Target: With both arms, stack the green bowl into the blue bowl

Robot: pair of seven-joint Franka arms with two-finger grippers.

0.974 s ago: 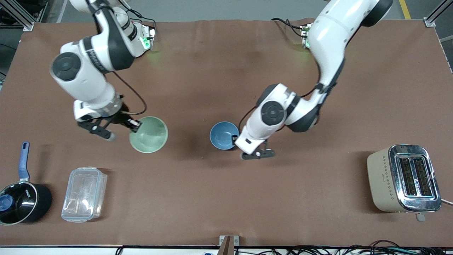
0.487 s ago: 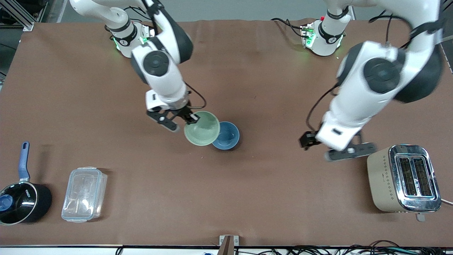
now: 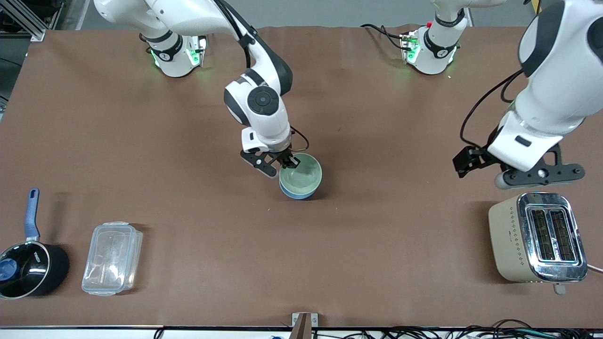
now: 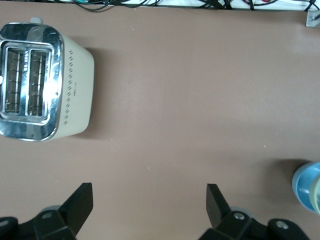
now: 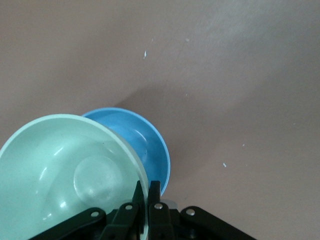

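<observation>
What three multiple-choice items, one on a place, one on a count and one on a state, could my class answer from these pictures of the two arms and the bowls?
1. Where is the green bowl?
A. Above the blue bowl
B. On the toaster
C. In the saucepan

2. How many slots does the toaster have?
A. One
B. Two
C. Four

3. How is the left gripper?
A. Shut on a bowl
B. Open, holding nothing
C. Shut on the plastic box

Answers:
1 A: blue rim shows beneath the green bowl, whose rim the right gripper pinches.
2 B: two slots side by side on top.
3 B: its fingers stand wide apart over bare table near the toaster.
</observation>
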